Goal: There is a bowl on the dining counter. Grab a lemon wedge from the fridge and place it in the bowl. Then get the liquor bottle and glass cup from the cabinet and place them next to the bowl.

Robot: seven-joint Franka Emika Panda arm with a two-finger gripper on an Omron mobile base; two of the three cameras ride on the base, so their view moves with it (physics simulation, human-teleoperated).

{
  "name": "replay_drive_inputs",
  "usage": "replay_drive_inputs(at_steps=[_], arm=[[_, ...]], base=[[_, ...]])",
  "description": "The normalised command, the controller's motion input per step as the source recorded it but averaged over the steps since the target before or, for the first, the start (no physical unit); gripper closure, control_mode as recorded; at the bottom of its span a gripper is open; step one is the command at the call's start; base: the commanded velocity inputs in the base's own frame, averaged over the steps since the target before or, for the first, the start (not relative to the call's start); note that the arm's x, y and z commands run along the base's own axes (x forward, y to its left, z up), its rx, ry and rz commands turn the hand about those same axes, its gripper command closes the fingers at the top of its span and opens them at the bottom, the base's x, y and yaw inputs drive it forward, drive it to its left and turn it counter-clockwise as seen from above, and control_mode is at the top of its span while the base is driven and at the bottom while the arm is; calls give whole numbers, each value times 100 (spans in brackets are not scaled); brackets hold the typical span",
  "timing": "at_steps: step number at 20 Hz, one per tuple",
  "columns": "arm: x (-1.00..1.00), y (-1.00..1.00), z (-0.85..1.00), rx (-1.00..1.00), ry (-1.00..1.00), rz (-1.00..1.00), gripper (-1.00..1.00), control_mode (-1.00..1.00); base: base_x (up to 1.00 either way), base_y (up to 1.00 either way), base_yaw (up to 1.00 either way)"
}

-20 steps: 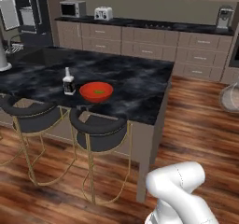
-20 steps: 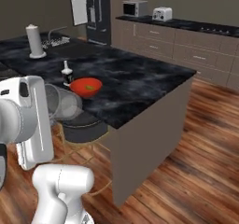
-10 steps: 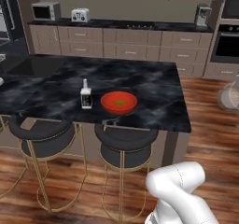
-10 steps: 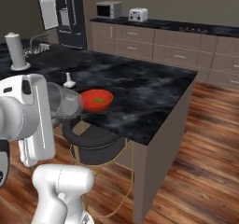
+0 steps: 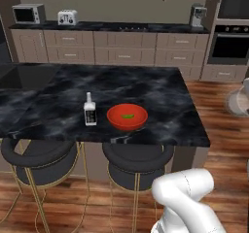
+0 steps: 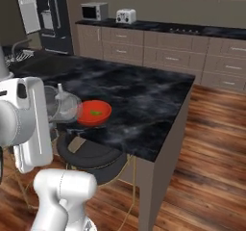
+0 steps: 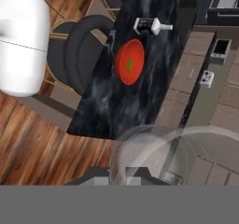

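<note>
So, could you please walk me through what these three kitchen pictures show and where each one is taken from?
It is a rendered kitchen with a white robot arm on a base that can drive. Two pictures come from cameras on that base, looking forward from behind the arm's left and right. The third comes from a camera on the hand, so it is tilted. On the dark marble counter stands a red bowl with a green lemon wedge in it, and beside it a liquor bottle. The gripper is shut on a clear glass cup, held in the air short of the counter. Two stools stand below the counter's edge.
</note>
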Motion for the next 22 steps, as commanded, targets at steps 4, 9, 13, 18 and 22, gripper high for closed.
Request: replay_drive_inputs(at_steps=[4,9,13,18,22], arm=[[0,0,0,0,0,0,100,100],[98,0,0,0,10,-5,100,-100],[93,0,-12,0,28,0,100,-100],[76,0,-54,0,41,6,100,-100],[51,0,-71,0,32,18,100,-100]], base=[[89,0,-11],[0,0,0],[0,0,0],[0,0,0],[0,0,0]])
